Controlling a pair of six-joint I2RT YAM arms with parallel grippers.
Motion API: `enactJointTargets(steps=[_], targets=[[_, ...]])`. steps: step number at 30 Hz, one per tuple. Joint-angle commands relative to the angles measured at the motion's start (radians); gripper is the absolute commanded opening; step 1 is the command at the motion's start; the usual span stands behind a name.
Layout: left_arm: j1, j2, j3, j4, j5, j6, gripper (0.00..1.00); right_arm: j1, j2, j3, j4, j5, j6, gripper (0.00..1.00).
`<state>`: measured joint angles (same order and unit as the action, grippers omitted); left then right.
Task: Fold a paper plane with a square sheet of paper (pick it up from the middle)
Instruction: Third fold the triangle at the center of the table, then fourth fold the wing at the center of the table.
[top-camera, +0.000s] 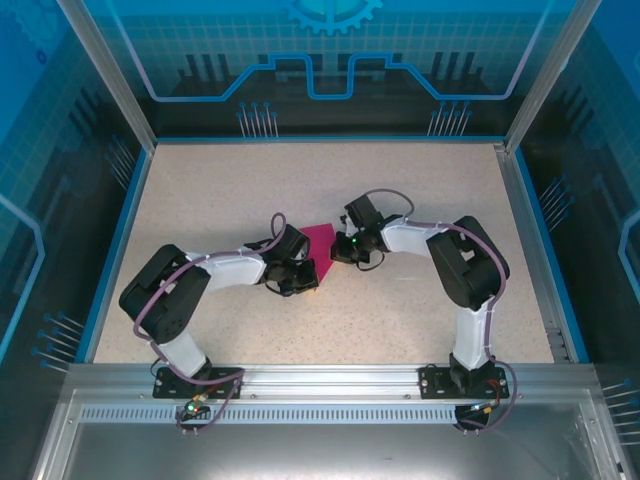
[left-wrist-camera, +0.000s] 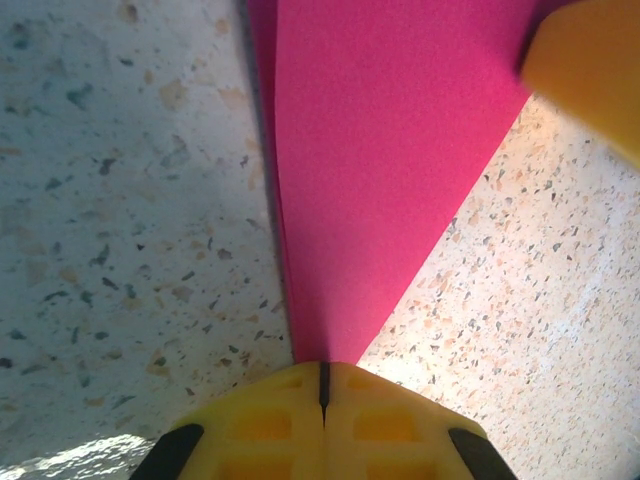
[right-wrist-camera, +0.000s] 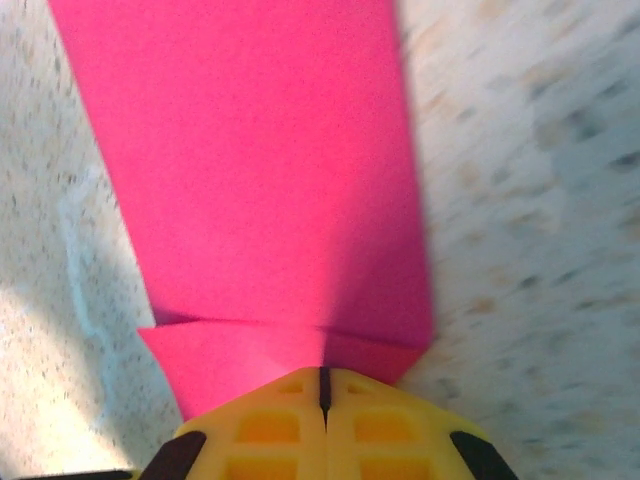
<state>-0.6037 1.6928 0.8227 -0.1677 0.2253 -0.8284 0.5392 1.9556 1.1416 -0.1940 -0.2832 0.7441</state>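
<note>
The magenta-pink paper plane (top-camera: 320, 238) is a folded pointed shape stretched between my two grippers at mid-table. My left gripper (left-wrist-camera: 323, 385) is shut with the paper's narrow tip (left-wrist-camera: 340, 300) running into the seam of its yellow fingers. My right gripper (right-wrist-camera: 323, 385) is shut on the wide end, where a cross fold (right-wrist-camera: 280, 325) and a shadow's edge meet the jaw line. In the top view the left gripper (top-camera: 306, 268) is at the paper's near-left corner. The right gripper (top-camera: 342, 250) is at its right side. A yellow fingertip of the right gripper (left-wrist-camera: 590, 70) shows blurred.
The speckled tabletop (top-camera: 250, 190) has blue rails on the left (top-camera: 118, 240) and right and a metal rail along the near edge. Both arm bases (top-camera: 190, 378) sit at the near edge. Dark walls with blue patterns enclose the cell.
</note>
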Motion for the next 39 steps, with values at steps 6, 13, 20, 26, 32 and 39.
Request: enactJointTargets(steps=[6, 13, 20, 26, 32, 39], targets=[[-0.009, 0.041, -0.006, -0.079, -0.007, 0.031, 0.01, -0.089, 0.041, 0.059, -0.061, 0.082, -0.006, 0.00], [-0.009, -0.033, -0.002, -0.087, -0.002, 0.043, 0.06, -0.089, -0.106, 0.043, -0.065, 0.070, -0.027, 0.06], [-0.009, -0.190, -0.014, -0.024, -0.045, 0.036, 0.24, -0.078, -0.224, -0.077, -0.013, -0.025, -0.089, 0.37], [-0.009, -0.195, -0.026, 0.028, -0.131, 0.008, 0.30, -0.078, -0.161, -0.068, -0.003, -0.168, -0.117, 0.41], [-0.007, -0.164, -0.031, 0.044, -0.175, -0.038, 0.39, -0.076, -0.069, -0.002, -0.023, -0.208, -0.121, 0.42], [-0.007, -0.144, -0.014, -0.014, -0.224, -0.053, 0.45, -0.074, -0.022, 0.045, -0.054, -0.187, -0.108, 0.40]])
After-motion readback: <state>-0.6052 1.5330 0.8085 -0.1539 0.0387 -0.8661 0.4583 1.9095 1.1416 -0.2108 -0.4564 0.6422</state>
